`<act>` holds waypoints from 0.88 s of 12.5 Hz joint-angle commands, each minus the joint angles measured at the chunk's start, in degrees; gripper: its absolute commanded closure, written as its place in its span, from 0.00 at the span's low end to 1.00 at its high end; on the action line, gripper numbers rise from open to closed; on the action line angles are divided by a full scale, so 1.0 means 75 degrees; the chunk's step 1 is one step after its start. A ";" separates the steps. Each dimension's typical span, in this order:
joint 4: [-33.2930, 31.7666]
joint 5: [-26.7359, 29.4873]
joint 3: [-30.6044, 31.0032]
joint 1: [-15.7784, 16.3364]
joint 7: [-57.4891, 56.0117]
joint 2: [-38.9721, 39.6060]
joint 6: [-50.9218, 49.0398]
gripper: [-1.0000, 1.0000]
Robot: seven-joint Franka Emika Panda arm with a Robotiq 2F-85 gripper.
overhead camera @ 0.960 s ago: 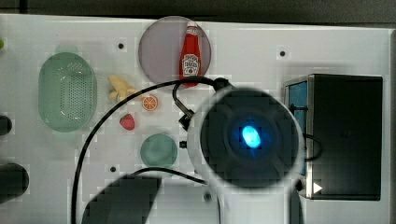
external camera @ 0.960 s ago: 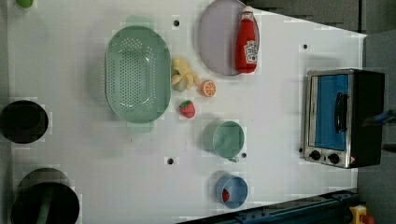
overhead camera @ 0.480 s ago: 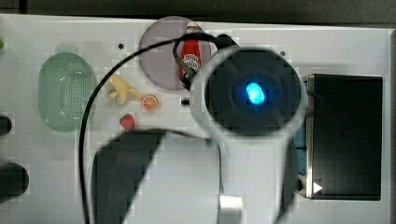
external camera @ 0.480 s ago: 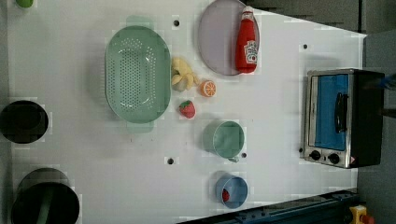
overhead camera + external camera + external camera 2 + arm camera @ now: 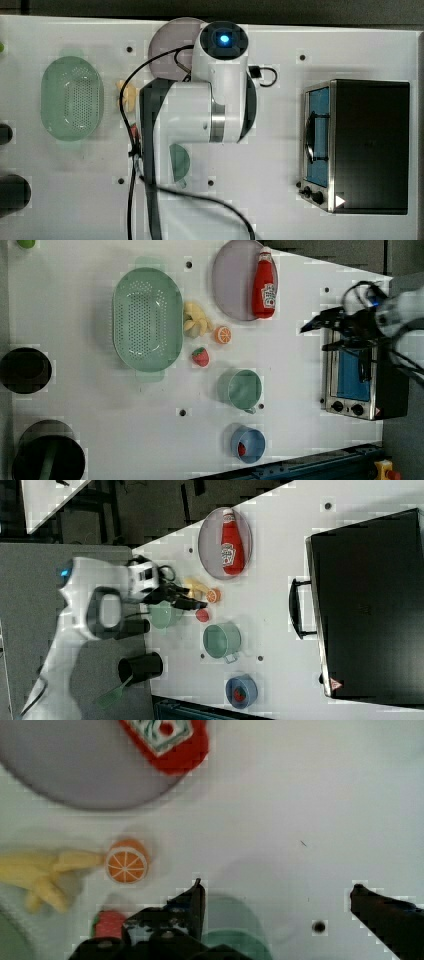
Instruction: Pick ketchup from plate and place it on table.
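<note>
The ketchup (image 5: pixel 264 285) is a red bottle with a white label, lying on its side on the pale mauve plate (image 5: pixel 232 280) at the far edge of the white table (image 5: pixel 75 405). The right view shows the ketchup (image 5: pixel 231 542) on the plate (image 5: pixel 210 540) too. In the wrist view the ketchup's (image 5: pixel 172 745) end and the plate (image 5: pixel 65 765) lie ahead of my gripper (image 5: pixel 277 895), which is open with nothing between its fingers. The gripper (image 5: pixel 314 338) hangs apart from the bottle. In the top view my arm hides the bottle and covers part of the plate (image 5: pixel 167 45).
Near the plate lie an orange slice (image 5: pixel 223 334), a strawberry (image 5: pixel 200 356) and a yellow fruit (image 5: pixel 195 325). A green perforated basket (image 5: pixel 146 320), a green cup (image 5: pixel 244 388), a blue bowl (image 5: pixel 248 444) and a toaster oven (image 5: pixel 357 385) stand around.
In the top view my arm has swung toward the plate and now covers the ketchup. In the left view the gripper has come in at the left view's right edge.
</note>
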 commanded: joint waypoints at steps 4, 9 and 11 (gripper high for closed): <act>0.0659 -0.0026 0.0053 -0.0030 -0.2872 0.1047 0.1535 0.00; 0.1595 -0.0297 0.0058 0.0019 -0.3120 0.2388 0.1715 0.00; 0.2089 -0.0429 0.0063 0.0061 -0.3460 0.2906 0.1788 0.00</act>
